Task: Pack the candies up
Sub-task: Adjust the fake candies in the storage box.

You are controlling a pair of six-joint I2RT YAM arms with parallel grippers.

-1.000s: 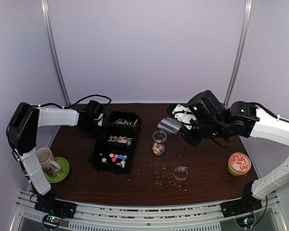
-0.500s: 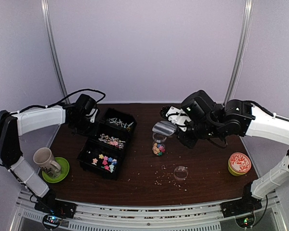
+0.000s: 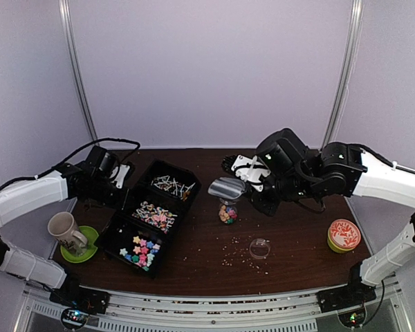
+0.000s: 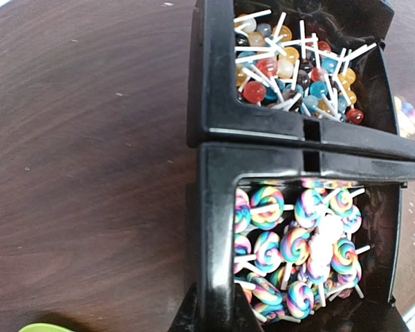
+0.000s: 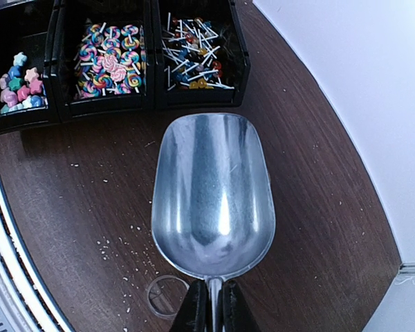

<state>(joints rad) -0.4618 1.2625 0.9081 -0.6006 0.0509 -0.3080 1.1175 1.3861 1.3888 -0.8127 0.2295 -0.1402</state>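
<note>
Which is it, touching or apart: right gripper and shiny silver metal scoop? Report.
Touching. The right wrist view shows the right gripper shut on the handle of the silver metal scoop.

Scoop handle: ran off the bottom edge.
Star compartment: cropped at the left edge.
Green saucer: only a sliver showed.
Jar candies: kinds too small to tell.

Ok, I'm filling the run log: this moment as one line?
left gripper: shut on tray wall | right gripper: shut on empty scoop by jar | jar: some star candies inside | lid: off, on table
</note>
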